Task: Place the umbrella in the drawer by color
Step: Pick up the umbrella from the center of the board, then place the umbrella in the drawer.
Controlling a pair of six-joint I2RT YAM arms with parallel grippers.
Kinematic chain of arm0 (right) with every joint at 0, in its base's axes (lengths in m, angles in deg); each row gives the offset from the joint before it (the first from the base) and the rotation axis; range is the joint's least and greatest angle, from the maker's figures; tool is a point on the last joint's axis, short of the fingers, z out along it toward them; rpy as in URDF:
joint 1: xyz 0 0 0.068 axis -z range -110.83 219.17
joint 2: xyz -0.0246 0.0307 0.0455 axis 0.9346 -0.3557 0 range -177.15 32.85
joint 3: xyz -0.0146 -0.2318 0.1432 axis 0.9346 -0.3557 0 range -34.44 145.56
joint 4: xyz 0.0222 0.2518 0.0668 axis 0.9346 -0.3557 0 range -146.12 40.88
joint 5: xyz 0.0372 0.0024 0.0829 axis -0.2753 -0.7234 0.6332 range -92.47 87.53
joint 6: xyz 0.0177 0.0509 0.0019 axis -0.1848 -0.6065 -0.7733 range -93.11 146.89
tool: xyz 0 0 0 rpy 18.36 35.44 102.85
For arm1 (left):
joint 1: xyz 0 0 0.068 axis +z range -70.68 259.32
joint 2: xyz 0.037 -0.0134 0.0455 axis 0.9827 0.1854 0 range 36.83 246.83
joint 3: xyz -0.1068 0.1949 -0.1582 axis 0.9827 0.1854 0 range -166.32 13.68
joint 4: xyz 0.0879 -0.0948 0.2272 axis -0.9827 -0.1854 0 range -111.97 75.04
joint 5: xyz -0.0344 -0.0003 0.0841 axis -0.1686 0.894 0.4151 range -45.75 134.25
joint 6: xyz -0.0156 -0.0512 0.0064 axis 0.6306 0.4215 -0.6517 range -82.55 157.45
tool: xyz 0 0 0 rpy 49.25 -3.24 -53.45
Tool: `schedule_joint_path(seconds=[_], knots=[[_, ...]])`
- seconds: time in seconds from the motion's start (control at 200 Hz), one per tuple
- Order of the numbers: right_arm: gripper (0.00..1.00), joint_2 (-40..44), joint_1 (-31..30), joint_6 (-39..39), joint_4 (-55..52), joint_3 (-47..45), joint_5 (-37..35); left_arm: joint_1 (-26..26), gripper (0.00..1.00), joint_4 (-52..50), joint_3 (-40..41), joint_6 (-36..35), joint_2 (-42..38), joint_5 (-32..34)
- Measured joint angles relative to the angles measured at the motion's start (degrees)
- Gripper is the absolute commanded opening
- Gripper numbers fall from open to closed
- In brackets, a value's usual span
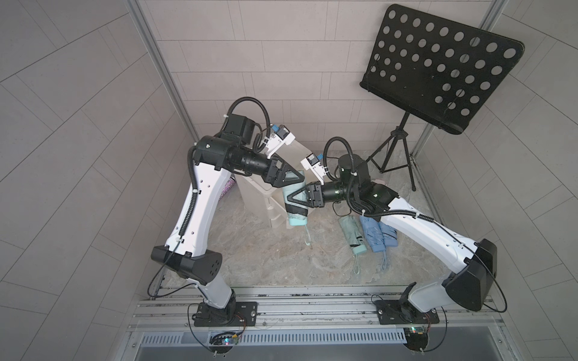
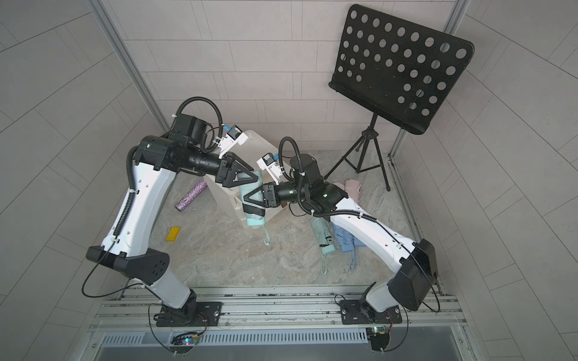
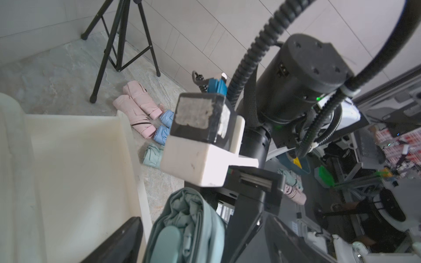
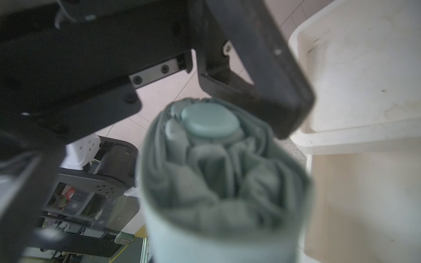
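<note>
**Left tool [image 1: 294, 181] spread, right tool [image 1: 289, 204] pinching**

I see my left tool's fingers [image 3: 123, 243] wide apart either side of the mint umbrella's [image 1: 297, 220] upper end, the white drawer [image 3: 68, 159] just beside them. My right tool clamps the umbrella's middle, holding it off the worktop [image 1: 281, 265], strap [image 1: 308, 237] dangling beneath.

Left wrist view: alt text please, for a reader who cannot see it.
A folded mint umbrella, seen end-on, sits inside the open left gripper while the right gripper clamps it from the side. An open white drawer is beside it; pink umbrellas, blue umbrellas and a second mint umbrella lie on the floor near a tripod.
</note>
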Motion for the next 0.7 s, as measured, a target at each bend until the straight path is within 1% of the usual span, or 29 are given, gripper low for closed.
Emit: schedule_joint_path(seconds=[0.09,0.255,0.34,0.425,0.525,0.7], knots=[[0.33,0.0,0.0,-0.8,-0.1,-0.3,-1.6,1.4,1.00,2.3,0.4,2.2,-0.7,1.9],[0.34,0.0,0.0,-1.7,-1.4,0.7,-5.8,8.6,1.00,6.7,0.4,6.8,-1.4,4.1],[0.34,0.0,0.2,-3.0,-2.0,1.8,-8.7,11.3,1.00,8.8,2.0,8.0,-2.5,6.8],[0.34,0.0,0.4,-4.6,-2.9,3.3,-11.9,11.5,1.00,10.6,6.1,8.3,-5.2,9.7],[0.33,0.0,1.1,-7.3,-3.7,5.2,-16.2,11.4,1.00,13.7,13.2,8.4,-10.6,13.4],[0.31,-0.4,3.8,-15.2,-3.4,5.4,-23.9,11.1,1.00,19.2,22.4,8.3,-20.0,18.4]])
